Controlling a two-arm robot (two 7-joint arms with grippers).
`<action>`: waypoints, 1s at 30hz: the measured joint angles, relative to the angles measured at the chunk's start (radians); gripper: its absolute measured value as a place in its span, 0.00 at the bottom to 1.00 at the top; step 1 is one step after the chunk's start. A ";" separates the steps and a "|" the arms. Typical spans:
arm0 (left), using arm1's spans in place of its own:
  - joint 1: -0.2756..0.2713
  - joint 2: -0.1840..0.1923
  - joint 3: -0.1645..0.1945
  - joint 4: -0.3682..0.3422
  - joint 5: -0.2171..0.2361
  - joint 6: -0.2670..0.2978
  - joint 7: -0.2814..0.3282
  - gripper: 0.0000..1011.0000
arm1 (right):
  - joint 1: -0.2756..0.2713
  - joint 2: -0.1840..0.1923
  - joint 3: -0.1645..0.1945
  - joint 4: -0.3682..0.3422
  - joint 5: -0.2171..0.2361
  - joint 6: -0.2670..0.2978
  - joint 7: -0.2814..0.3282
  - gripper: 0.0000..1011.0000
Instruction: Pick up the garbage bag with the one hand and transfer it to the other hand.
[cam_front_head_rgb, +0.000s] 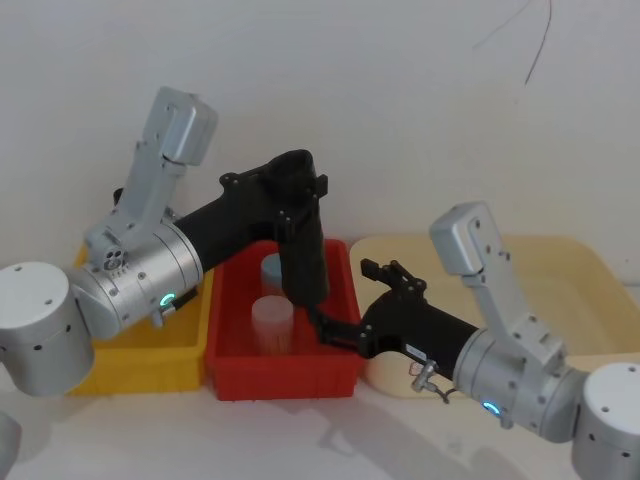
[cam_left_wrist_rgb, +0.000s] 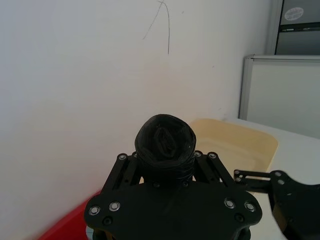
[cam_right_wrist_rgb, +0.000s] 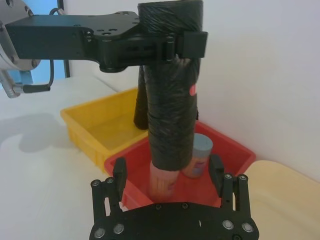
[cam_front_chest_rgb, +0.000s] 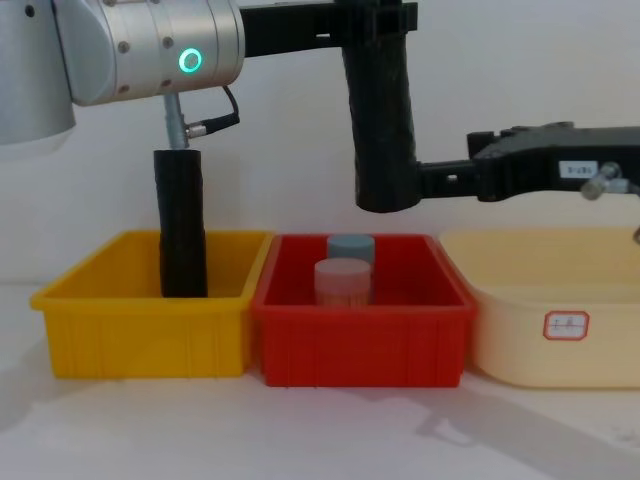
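Item: garbage bag (cam_front_chest_rgb: 385, 120) — upright at upper centre of the chest frame, above red bin (cam_front_chest_rgb: 360, 340). The left gripper (cam_right_wrist_rgb: 172, 45) clamps its top; the right gripper (cam_right_wrist_rgb: 168, 167) — jaws wide, still short of its lower end.

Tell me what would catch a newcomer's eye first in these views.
The garbage bag hangs upright above the red bin, clamped near its top by the left gripper. The right gripper has its open fingers still short of the roll's lower end, not yet closed. A second black tube stands in the yellow bin on the robot's left.
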 joint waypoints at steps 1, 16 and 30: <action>0.000 0.000 0.001 0.000 -0.001 0.000 0.002 0.37 | 0.005 -0.007 -0.005 0.008 0.001 -0.002 0.000 0.99; 0.003 -0.002 0.012 -0.008 -0.015 0.002 0.018 0.37 | 0.047 -0.067 -0.033 0.093 0.019 -0.037 -0.001 0.99; 0.007 0.011 0.017 -0.019 -0.030 0.007 0.025 0.37 | 0.069 -0.102 -0.028 0.151 0.021 -0.063 -0.024 0.99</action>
